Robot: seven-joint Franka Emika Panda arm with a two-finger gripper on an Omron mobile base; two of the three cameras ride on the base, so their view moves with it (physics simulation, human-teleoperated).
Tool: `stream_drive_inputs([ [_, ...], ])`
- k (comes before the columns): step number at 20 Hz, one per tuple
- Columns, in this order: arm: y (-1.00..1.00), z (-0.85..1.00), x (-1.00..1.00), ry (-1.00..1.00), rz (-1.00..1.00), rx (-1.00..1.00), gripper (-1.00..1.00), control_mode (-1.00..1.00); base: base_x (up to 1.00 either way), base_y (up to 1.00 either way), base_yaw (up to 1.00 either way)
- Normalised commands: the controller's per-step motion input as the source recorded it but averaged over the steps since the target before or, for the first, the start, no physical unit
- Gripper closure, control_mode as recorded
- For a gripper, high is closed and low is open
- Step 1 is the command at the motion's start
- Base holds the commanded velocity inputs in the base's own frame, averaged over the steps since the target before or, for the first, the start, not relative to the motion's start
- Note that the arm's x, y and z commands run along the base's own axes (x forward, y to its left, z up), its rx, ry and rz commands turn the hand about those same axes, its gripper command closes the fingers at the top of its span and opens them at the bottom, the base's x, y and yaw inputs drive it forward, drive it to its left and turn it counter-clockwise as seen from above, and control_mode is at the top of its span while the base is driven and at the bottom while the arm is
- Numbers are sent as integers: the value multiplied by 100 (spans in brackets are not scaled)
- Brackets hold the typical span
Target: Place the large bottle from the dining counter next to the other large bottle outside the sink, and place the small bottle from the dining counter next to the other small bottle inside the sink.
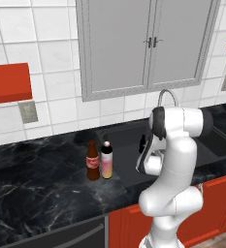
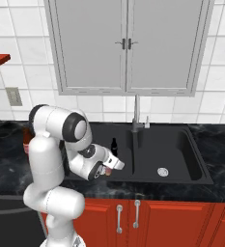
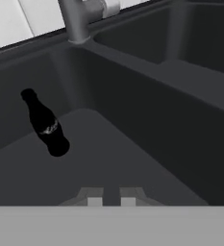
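Two large bottles stand side by side on the black counter just left of the sink (image 1: 126, 145): a brown cola bottle (image 1: 92, 162) and a white-and-pink bottle (image 1: 106, 162). One small dark bottle (image 1: 142, 143) (image 2: 114, 146) (image 3: 46, 126) stands upright inside the sink basin (image 3: 113, 153), towards the back of its left half. A second small bottle is out of view. My gripper (image 2: 119, 165) (image 3: 111, 201) hangs low over the sink's left front part, pointing into the basin. It is partly open, with nothing between its fingertips. The small bottle is ahead of it and to the left, apart from it.
The faucet (image 2: 136, 123) (image 3: 80, 19) rises behind the basin's middle, with a drain (image 2: 162, 171) in the right part. Grey wall cabinets (image 1: 143, 43) hang above. Red shelves (image 1: 8, 82) flank the wall, red cabinet doors (image 2: 147, 217) sit below the counter.
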Motion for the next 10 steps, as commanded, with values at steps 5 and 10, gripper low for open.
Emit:
stream_drive_inputs([
  [5,14,-19,0,0,-2,0,100,-100,0,0,0],
  [10,16,-31,0,0,-3,0,100,-100,0,0,0],
])
